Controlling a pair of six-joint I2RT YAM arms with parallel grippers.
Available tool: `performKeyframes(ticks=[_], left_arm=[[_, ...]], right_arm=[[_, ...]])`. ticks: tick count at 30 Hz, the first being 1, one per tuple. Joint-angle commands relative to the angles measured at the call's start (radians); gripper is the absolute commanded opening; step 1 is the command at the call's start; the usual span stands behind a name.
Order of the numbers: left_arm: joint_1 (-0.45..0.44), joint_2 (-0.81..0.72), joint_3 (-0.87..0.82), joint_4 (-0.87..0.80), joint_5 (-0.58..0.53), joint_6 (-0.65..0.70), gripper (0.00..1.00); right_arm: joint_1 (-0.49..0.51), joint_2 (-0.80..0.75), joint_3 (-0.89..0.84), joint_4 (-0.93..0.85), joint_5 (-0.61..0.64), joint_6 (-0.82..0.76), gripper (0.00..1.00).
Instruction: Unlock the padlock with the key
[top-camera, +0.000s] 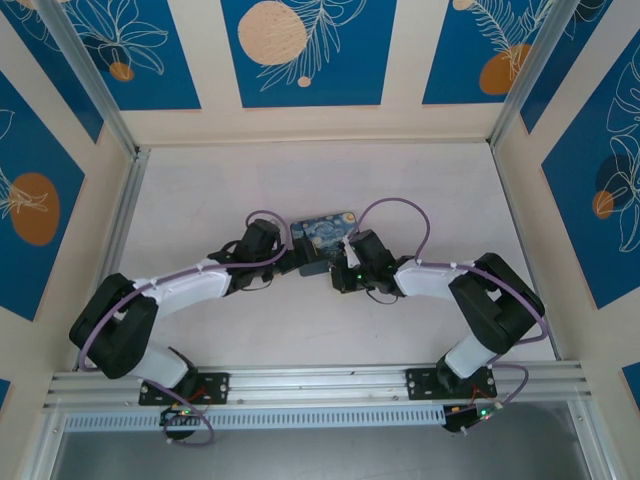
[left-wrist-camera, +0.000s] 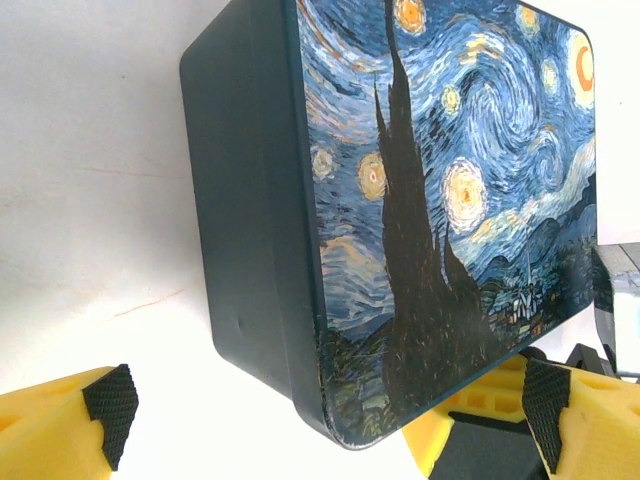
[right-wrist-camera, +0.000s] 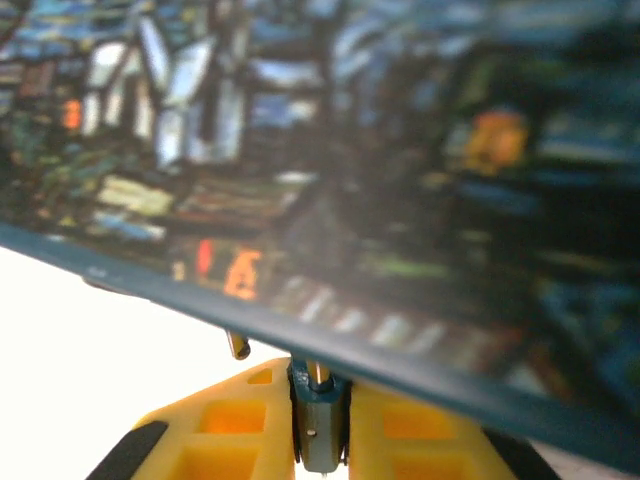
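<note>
The padlock, a small bluish-grey block, is pinched between my right gripper's yellow fingers, just under the edge of the starry-night box. Its top loop reaches up to the box rim. My right gripper is shut on it. A short metal stub hangs from the rim just left of it; I cannot tell what it is. The key is out of view. My left gripper is open, its black pads either side of the box's near corner and apart from it. From above, both grippers meet at the box's near edge.
The dark box with its painted lid lies on the pale table at mid-depth. Both arms angle inward toward it. Aluminium rails run along the near edge and patterned walls close the back and sides.
</note>
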Motion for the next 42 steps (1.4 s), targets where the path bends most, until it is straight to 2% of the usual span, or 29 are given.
performKeyframes(ticks=[1, 3, 4, 6, 8, 10, 17, 23, 26, 30, 42], left_arm=[[0.014, -0.028, -0.015, 0.025, 0.014, -0.011, 1.00], [0.013, -0.031, -0.015, 0.025, 0.015, -0.011, 1.00], [0.013, -0.034, -0.015, 0.025, 0.016, -0.011, 1.00], [0.014, -0.039, -0.015, 0.026, 0.016, -0.011, 1.00], [0.014, -0.045, -0.013, 0.020, 0.018, -0.008, 1.00], [0.015, -0.050, -0.009, 0.013, 0.019, -0.003, 1.00], [0.015, -0.059, 0.009, -0.010, 0.022, 0.017, 1.00], [0.015, -0.051, 0.031, -0.028, 0.027, 0.034, 1.00], [0.014, -0.051, 0.034, -0.028, 0.030, 0.034, 1.00], [0.015, -0.049, 0.038, -0.030, 0.034, 0.034, 1.00], [0.015, -0.040, 0.048, -0.036, 0.038, 0.032, 1.00]], right_arm=[[0.002, -0.030, -0.015, -0.007, 0.009, -0.005, 0.13], [0.002, -0.049, -0.025, -0.015, 0.008, -0.003, 0.15], [0.002, -0.063, -0.030, -0.020, 0.007, -0.002, 0.22], [0.000, -0.092, -0.038, -0.034, 0.005, 0.001, 0.42], [0.000, -0.129, -0.047, -0.054, 0.012, 0.005, 0.52], [-0.006, -0.182, -0.059, -0.071, 0.018, 0.011, 0.56], [-0.060, -0.354, -0.105, -0.092, 0.009, 0.090, 0.62], [-0.070, -0.381, -0.105, -0.084, -0.034, 0.136, 0.62], [-0.068, -0.361, -0.131, -0.039, -0.056, 0.156, 0.58], [-0.065, -0.317, -0.168, 0.034, -0.074, 0.159, 0.46], [-0.047, -0.162, -0.186, 0.196, -0.107, 0.174, 0.40]])
